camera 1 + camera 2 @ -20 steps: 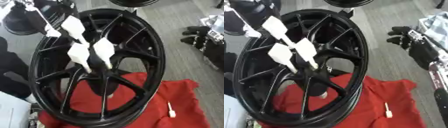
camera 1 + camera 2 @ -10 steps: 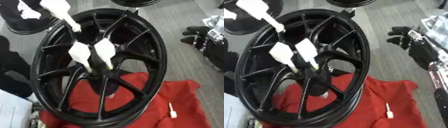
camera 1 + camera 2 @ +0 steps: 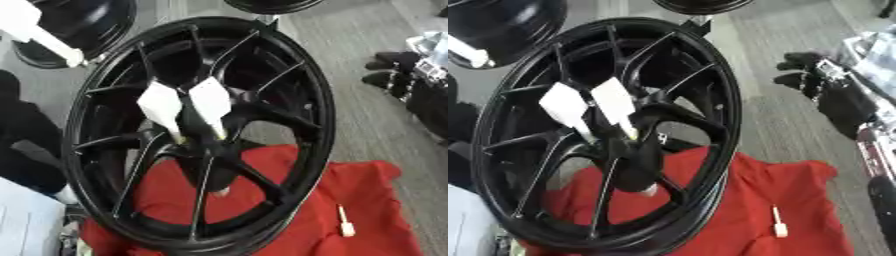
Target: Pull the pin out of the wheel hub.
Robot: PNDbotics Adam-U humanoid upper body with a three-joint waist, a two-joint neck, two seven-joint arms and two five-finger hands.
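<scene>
While the left eye view shows only part of the right hand at its right edge, the right eye view shows the right hand [image 3: 802, 75] there more fully. It is black, well away from the wheel, and its fingers [image 3: 787, 65] hang loose and a little apart, holding nothing.

The left eye view has a big white bar [image 3: 39, 32] in the top left corner. In the right eye view only its small end shows, and I cannot tell what it is.

The black wheel [image 3: 320, 100] stands tilted, with its bottom edge on a red cloth [image 3: 367, 190]. The cloth lies on the grey floor [image 3: 350, 40]. In the middle of the wheel is the hub [image 3: 206, 150]. Two white pieces [image 3: 210, 100] sit side by side there. They are wide at the top, and their thin ends point down into the hub. Nothing is holding them.

A small white pin [image 3: 346, 222] lies on the red cloth, to the right of the wheel and apart from it.

Another black wheel [image 3: 96, 20] lies on the floor behind, at the top left
</scene>
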